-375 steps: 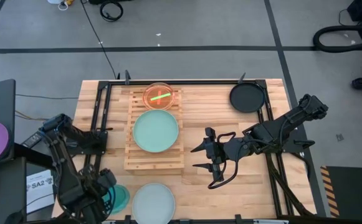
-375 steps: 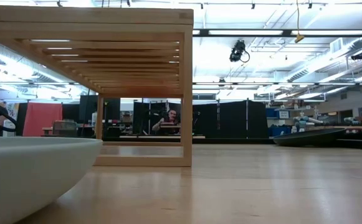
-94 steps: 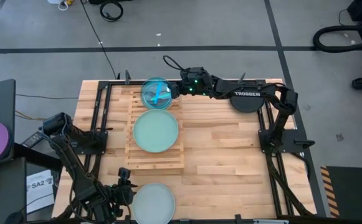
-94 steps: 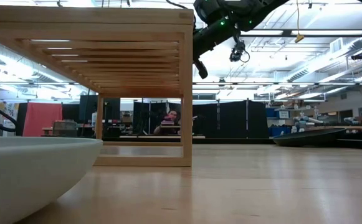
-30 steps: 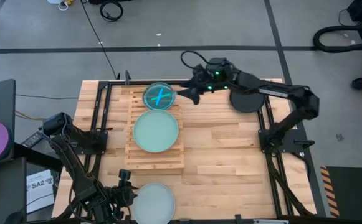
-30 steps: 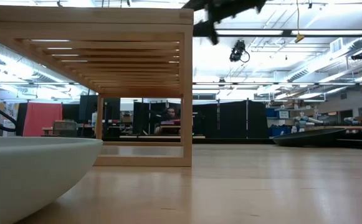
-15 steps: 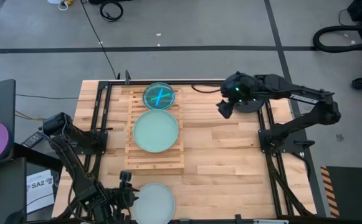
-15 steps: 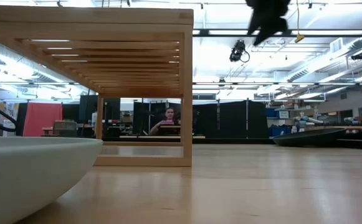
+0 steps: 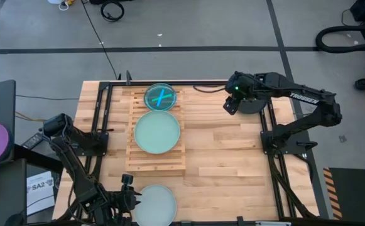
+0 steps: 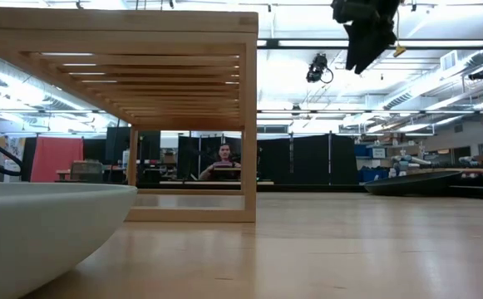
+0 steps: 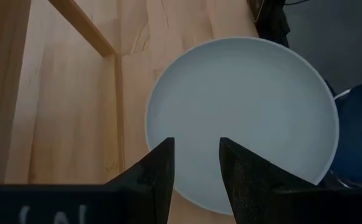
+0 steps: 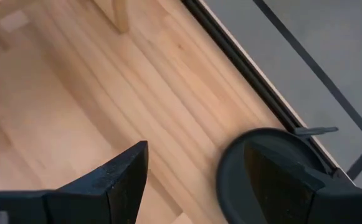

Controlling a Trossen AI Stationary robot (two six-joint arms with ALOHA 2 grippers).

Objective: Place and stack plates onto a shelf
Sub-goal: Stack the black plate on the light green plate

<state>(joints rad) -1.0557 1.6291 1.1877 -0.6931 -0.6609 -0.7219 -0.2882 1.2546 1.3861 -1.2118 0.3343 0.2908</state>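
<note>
Where the plank desk [image 9: 226, 163] meets grey taped floor, a person [image 10: 224, 163] sits far back in the workshop. On the slatted shelf [image 9: 156, 162] lie a mint-green plate [image 9: 157, 132] and a small blue plate [image 9: 160, 96], side by side. Narrowly parted left fingers [image 11: 196, 163] hover over a whitish plate [image 9: 154, 204] at the near edge. Wide, empty right fingers [image 9: 228, 105] hang by a black disc [image 9: 255, 102].
</note>
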